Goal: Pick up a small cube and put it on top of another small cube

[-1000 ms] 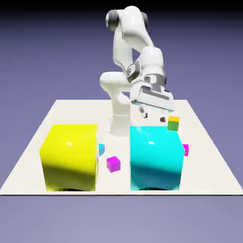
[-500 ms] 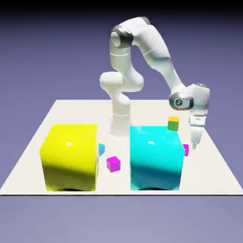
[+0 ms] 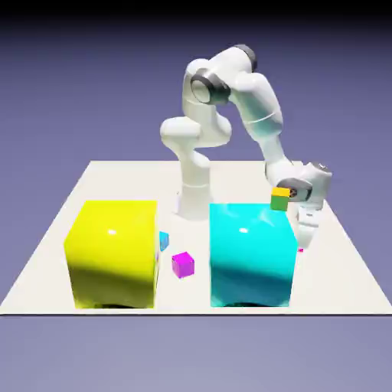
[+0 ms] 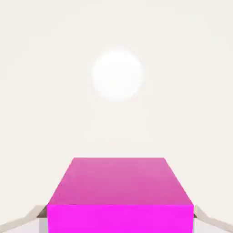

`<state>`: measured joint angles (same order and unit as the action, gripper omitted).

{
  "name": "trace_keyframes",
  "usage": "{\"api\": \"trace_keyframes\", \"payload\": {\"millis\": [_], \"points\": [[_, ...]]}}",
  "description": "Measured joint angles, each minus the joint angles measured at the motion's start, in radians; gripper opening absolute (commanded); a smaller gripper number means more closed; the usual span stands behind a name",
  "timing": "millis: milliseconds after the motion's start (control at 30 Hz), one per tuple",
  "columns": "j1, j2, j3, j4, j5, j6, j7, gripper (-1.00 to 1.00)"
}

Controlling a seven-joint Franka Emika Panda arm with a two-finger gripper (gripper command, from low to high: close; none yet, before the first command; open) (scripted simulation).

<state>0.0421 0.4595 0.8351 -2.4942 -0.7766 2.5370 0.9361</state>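
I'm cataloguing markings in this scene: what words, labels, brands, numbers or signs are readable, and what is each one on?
No text can be read in either view.
A small dark mark sits on the arm's joint, beside the green-and-yellow cube, too small to make out.

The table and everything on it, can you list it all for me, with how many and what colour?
big shiny cube: 1, yellow, exterior view's left
big glossy cube: 1, cyan, exterior view's right
tiny plain cube: 1, magenta, between the big cubes
tiny held cube: 1, magenta, between the finger tips
tiny block: 1, blue, partly behind the big yellow cube
tiny two-coloured stack or block: yellow above green, by the cyan cube's top; one or two pieces, I cannot tell
flat tabletop: 1, cream, under everything
robot arm: 1, white with grey joints, reaching to the exterior view's right
two-finger gripper: 1, closed on the held cube
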Motion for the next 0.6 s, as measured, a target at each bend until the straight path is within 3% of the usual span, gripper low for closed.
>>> {"api": "trace_keyframes", "payload": {"millis": [200, 600], "points": [[-0.107, -0.111, 0.147, -0.027, 0.164, -0.050, -0.112, -1.00], [0.134, -0.149, -0.194, 0.193, 0.079, -0.140, -0.634, -1.00]]}}
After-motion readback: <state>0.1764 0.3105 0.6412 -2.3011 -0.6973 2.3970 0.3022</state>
